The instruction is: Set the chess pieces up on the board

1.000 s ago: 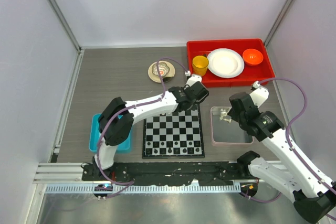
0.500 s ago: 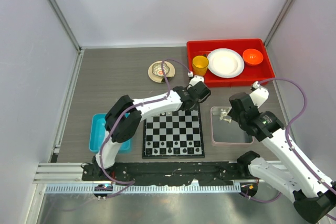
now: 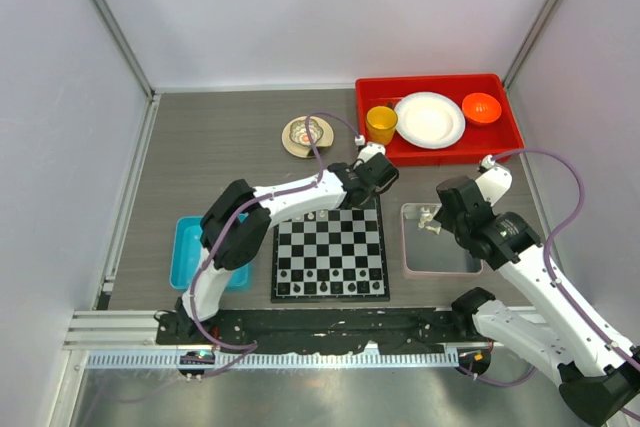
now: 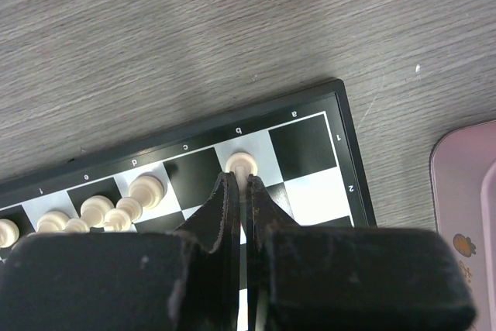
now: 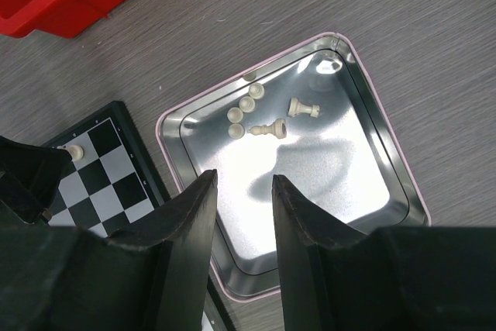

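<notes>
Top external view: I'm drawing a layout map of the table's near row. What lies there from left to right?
blue bin → board → metal tray, with loose chess pieces in its far left corner.

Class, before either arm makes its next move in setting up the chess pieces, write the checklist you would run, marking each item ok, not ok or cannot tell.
1. left gripper shut: ok.
2. cream piece at its tips upright on a white edge square: ok.
3. left gripper clear of that piece: cannot tell.
4. Corner square of the board beside it free: ok.
5. right gripper open, empty, above the tray: ok.
6. tray pieces all upright for grasping: not ok, two lie flat.
</notes>
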Robot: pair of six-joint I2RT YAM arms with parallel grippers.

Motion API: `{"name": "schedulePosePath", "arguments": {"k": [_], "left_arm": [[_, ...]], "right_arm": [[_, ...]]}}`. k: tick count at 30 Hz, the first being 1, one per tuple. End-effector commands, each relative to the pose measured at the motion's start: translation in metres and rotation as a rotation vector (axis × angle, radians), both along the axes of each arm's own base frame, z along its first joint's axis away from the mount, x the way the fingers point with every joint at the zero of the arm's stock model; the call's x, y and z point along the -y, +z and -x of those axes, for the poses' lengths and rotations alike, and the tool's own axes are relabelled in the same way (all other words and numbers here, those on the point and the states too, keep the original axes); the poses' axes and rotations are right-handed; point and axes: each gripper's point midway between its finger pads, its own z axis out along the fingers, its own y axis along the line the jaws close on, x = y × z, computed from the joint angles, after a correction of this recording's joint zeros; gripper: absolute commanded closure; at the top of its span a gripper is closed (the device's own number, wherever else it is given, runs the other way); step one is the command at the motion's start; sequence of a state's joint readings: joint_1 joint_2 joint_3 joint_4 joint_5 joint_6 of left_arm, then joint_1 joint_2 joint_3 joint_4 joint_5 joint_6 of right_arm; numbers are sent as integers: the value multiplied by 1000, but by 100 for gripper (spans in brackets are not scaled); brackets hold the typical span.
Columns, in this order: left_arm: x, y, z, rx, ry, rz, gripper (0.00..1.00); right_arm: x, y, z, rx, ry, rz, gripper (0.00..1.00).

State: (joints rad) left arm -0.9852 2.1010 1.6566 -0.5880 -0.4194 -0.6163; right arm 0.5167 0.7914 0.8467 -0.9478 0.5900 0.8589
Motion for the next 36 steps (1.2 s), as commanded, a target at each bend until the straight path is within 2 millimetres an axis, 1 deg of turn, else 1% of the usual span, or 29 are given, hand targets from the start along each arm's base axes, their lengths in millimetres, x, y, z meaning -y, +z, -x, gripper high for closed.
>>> {"name": "schedulePosePath", "arguments": {"k": [1, 11, 12, 13, 16, 24, 36], "left_arm": [[10, 13, -8, 23, -5, 40, 100], [9, 9, -9, 17, -4, 32, 100], [9, 8, -8, 16, 0, 30, 98], [8, 9, -9, 16, 1, 31, 95], [7, 6, -9, 14, 2, 26, 89], [4, 5, -13, 17, 12, 17, 83], [5, 2, -13, 13, 11, 20, 82]], "right_arm": [[5, 7, -2, 31, -17, 14, 60], [5, 6, -2, 28, -16, 16, 60], [5, 6, -2, 25, -16, 16, 60], [6, 6, -2, 27, -17, 18, 60], [6, 6, -2, 26, -17, 17, 60], [5, 5, -2, 22, -14, 16, 60], [5, 5, -2, 23, -15, 17, 60]]}}
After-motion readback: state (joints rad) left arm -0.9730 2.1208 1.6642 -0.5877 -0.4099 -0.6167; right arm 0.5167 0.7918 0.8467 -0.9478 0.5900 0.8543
